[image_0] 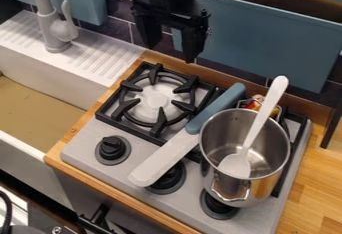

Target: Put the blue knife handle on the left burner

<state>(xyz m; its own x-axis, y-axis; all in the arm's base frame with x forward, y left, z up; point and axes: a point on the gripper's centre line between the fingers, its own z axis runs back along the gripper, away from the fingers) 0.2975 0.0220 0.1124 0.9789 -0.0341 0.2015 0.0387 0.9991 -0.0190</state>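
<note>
The placing itself is all left to do, as I judge it. The knife's blue handle (217, 107) lies along the right side of the left burner (157, 103), between that burner's black grate and the steel pot (252, 189), so it is close to its goal but not centred over it. My hand (171, 53) hangs above the far edge of the stove, its two fingers spread wide with nothing between them. What remains, I'd say, is to come down on the handle, close on it, lift it, carry it left and let it down on the grate.

The knife is one long piece set slantwise. Its handle is a muted blue, smooth and rounded at the far end, which points away to the right. From there a pale, broad blade (160, 160) runs to the near left, ending in a blunt, rounded tip and covering part of the middle knob (169, 179). The handle's near end sits right by the pot's rim; whether the two touch, I can't tell.
</note>
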